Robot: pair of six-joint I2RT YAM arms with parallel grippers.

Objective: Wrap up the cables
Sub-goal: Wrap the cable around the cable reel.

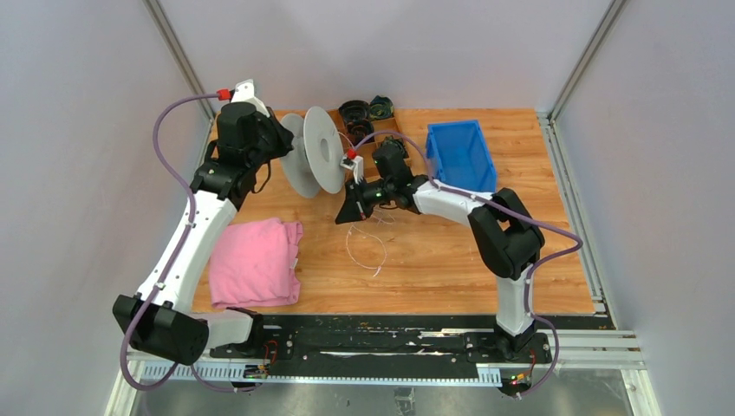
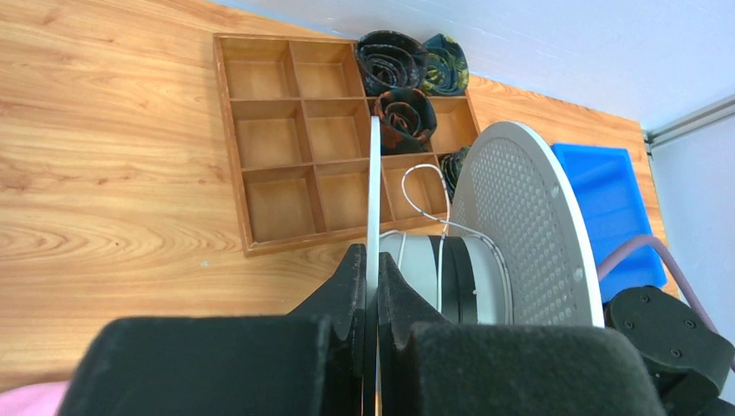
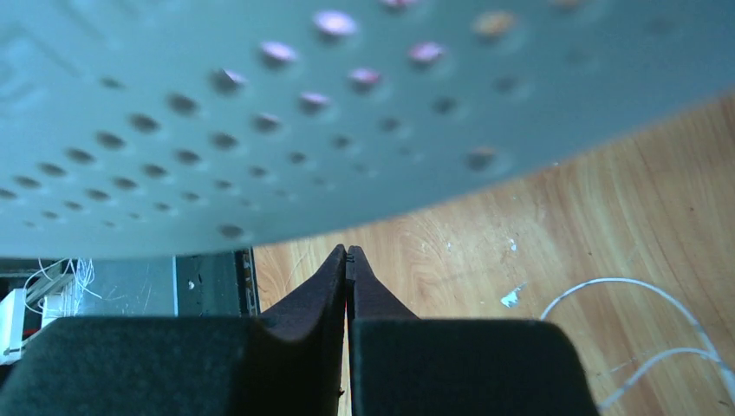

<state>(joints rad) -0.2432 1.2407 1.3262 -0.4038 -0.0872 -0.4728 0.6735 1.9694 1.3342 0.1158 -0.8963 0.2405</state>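
The spool [image 1: 322,154] is the anchor for everything here. The left gripper [image 2: 369,264] is clenched on the rim of the spool's thin flange and holds the spool upright on edge. In the left wrist view a few turns of white wire sit on the hub [image 2: 416,260] between the two flanges.

The right gripper [image 3: 347,256] sits just in front of the spool, low under the perforated flange [image 3: 260,113], with its fingers pressed together. No strand shows between the tips, so I cannot tell whether it pinches a wire. The rest of the cables [image 3: 617,280] lie in loose loops on the table [image 1: 451,260] in front of the spool, near that gripper — not yet wound.

The step in hand looks like feeding the slack onto the hub. To do it well, the left grip should stay firm so the spool does not tip. The right gripper needs a sure pinch on one strand, close to where it leaves the hub. Each turn should go between the flanges under light tension — a slack loop may slip over the rim or tangle with the coils lying in front of the spool.
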